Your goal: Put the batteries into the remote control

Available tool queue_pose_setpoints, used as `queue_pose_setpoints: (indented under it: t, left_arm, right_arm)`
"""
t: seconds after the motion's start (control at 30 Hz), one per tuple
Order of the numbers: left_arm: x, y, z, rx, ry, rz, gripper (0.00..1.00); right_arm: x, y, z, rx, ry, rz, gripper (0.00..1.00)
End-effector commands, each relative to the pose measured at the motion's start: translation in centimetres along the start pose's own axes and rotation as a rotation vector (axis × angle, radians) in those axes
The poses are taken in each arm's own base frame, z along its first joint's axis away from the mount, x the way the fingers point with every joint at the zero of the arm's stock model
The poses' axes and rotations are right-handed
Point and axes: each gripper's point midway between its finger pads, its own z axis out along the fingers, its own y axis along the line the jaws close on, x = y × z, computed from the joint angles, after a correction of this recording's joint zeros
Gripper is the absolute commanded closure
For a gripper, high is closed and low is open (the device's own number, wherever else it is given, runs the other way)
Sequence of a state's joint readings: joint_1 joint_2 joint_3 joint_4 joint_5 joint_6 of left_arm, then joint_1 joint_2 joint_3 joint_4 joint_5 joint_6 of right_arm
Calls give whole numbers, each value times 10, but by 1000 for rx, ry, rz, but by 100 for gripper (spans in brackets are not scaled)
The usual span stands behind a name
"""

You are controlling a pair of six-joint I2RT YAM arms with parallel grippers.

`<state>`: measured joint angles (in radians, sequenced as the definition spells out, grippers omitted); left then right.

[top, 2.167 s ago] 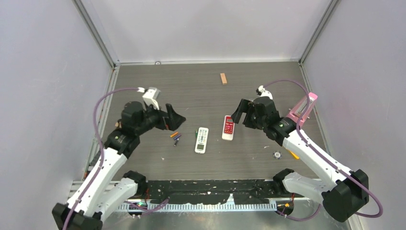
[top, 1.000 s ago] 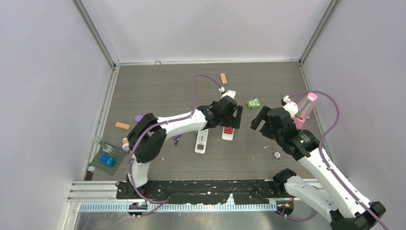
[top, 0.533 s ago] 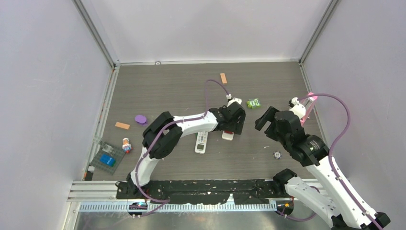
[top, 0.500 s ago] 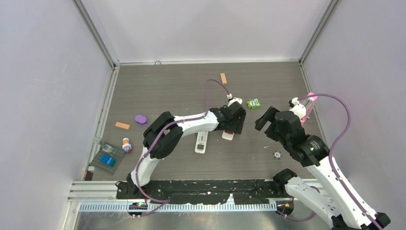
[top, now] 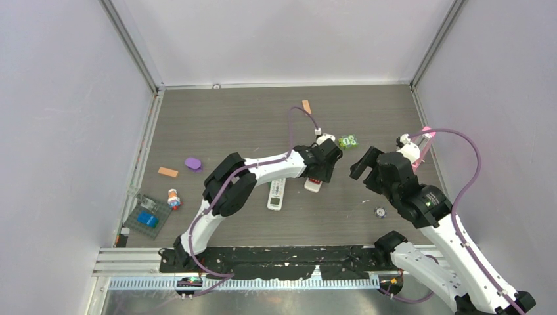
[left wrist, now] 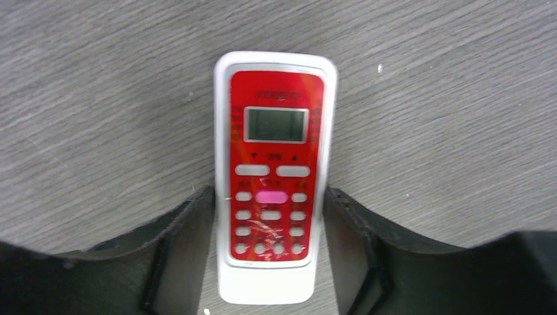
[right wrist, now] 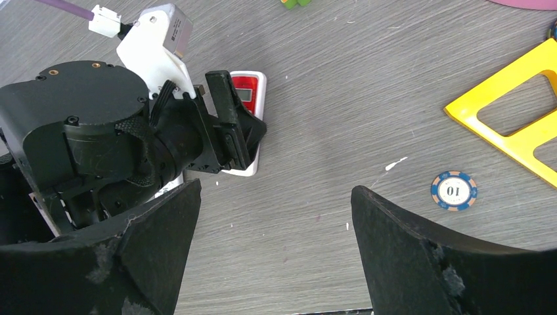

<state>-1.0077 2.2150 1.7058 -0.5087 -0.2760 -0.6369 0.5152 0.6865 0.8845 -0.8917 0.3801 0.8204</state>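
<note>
Two grippers are open, and the wrong thing sits between one of them. My left gripper (left wrist: 269, 194) straddles the red remote (left wrist: 274, 118), one finger down each long side near its button end. The jaws stand apart with the fingers against or just beside the casing. I cannot tell whether they are pressing on it. My right gripper (right wrist: 274, 190) hangs wide apart with nothing between its fingers, facing the left one across a short stretch of table (top: 249, 125).

The white remote (top: 276, 192), the one I need, lies just beside the red one, back toward my left arm's base and partly under that forearm. I cannot see the batteries. If they are nearby, my left arm covers them.

I judge the white remote to be light, stiff plastic with smooth sides that could slip. I would take it across its long edges near the middle. It seems to lie buttons up, so its battery door would face the table and it would need turning over. The batteries should be small, hard and ready to roll, so they call for a pinch across the middle.

Ahead of my left gripper the table is open except for a green toy (top: 347, 141) close beyond it. A chip (right wrist: 454, 190) and a yellow frame (right wrist: 506, 131) lie out to my right gripper's right. The walls are well apart from both.
</note>
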Motion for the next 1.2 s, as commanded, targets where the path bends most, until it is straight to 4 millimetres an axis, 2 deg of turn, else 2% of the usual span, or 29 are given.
queue_pose_setpoints:
  t: [0.0,0.1,0.2,0.3,0.37,0.47,0.6,0.7,0.9,1.07,1.13,1.17]
  left_arm:
    - [3,7,6,-47,13,52,43]
    - [1,6,7,-46,9,77,44]
    - [1,8,10,-60,18,106,35]
    - [3,9,14,-72,32,130,33]
    - [2,9,14,-70,30,138,38]
    - [-1,9,12,-69,21,147,53]
    - [-12,8,-2,-22,-11,137,71]
    - [-35,12,-30,62,-50,70,83]
    - [-71,27,-100,246,-138,-34,89]
    - [-92,27,-168,477,-218,-59,90]
    - [-101,30,-198,559,-249,-93,91]
    - [-104,28,-213,614,-256,-108,91]
  right_arm:
    - [-14,10,-9,-34,-37,40,11]
    - [-13,10,-8,-35,-31,39,11]
    - [-11,11,-8,-42,-25,40,10]
    - [-10,13,-9,-48,-20,38,10]
    - [-10,14,-9,-54,-16,38,10]
    - [-10,15,-10,-63,-12,36,9]
    - [-10,21,-12,-94,-5,27,9]
    - [-10,34,-13,-166,-4,-10,8]
    - [-5,69,-18,-392,-1,-77,5]
    - [11,113,-33,-667,59,-129,3]
    - [9,134,-41,-792,50,-140,2]
    - [16,141,-44,-840,86,-154,0]
